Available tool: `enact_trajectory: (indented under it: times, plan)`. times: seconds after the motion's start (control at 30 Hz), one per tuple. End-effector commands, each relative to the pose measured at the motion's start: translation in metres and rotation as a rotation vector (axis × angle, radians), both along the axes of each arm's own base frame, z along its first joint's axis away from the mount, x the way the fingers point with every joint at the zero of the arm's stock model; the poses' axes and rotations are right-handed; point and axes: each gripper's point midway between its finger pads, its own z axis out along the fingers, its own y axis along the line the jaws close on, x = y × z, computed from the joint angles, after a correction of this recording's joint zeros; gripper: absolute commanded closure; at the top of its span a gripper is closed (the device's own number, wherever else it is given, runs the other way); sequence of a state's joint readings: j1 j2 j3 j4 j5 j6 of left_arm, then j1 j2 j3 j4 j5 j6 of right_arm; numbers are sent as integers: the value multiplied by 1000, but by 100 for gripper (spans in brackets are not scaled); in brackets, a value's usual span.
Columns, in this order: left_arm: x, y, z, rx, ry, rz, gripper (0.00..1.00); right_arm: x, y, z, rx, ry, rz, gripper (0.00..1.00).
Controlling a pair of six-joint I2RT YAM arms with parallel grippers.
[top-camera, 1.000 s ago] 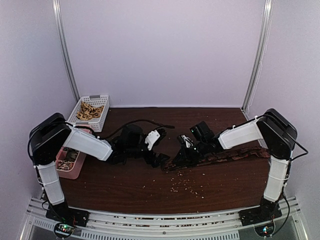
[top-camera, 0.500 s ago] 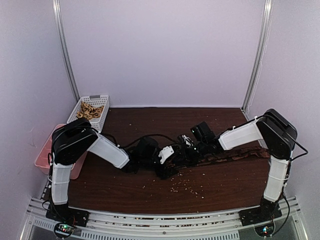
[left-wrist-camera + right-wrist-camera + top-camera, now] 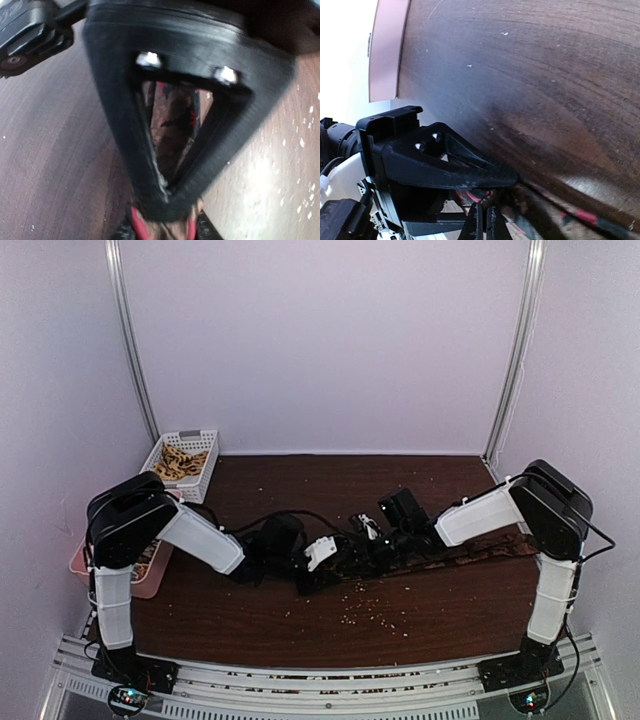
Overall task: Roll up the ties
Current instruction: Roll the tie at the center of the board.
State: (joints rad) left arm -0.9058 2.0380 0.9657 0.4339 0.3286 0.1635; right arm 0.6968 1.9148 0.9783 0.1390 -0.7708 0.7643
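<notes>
One tie [image 3: 470, 550], brown with a red and black pattern, lies in a strip across the right half of the dark wooden table [image 3: 250, 610]. Both grippers meet at its left end. My left gripper [image 3: 338, 558] has its fingers partly open at that end. In the left wrist view the gripper [image 3: 167, 197] tapers to its tips, with tie fabric [image 3: 172, 125] between the fingers and a red-lined fold below. My right gripper [image 3: 372, 545] is shut on the tie just to the right. In the right wrist view the gripper [image 3: 485, 220] pinches the tie [image 3: 545, 215] beside the left gripper [image 3: 512, 177].
A white basket [image 3: 180, 462] of tan pieces stands at the back left. A pink tray [image 3: 140, 565] sits at the left edge, partly under the left arm. Pale crumbs [image 3: 365, 610] dot the table in front of the grippers. A black cable [image 3: 300, 518] loops behind the left wrist.
My left arm has swung right to the tie's left end, and its jaws have gone from wide open to partly open there. The right gripper has hardly moved.
</notes>
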Motion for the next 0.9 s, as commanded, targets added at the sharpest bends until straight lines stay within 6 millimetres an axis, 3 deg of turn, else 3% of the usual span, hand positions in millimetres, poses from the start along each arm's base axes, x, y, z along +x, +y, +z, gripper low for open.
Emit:
enact_trajectory:
  times: [0.0, 0.1, 0.2, 0.43, 0.73, 0.87]
  plan:
    - [-12, 22, -20, 82, 66, -29, 55, 10, -6, -23, -47, 5, -21, 100]
    - [-7, 24, -7, 15, 24, 13, 37, 8, -11, -35, -84, 5, -17, 100]
    - [-3, 34, -1, -41, -4, 69, 34, 5, -19, -45, -113, 10, -14, 100]
    - [-4, 47, 7, -176, -46, 150, 34, 2, -27, -53, -143, 5, -17, 100]
    - [5, 32, 26, -254, -52, 153, 43, 0, -29, -54, -147, -1, -14, 100]
    - [2, 23, 29, -261, -43, 108, 53, 0, -29, -55, -146, 3, -16, 100]
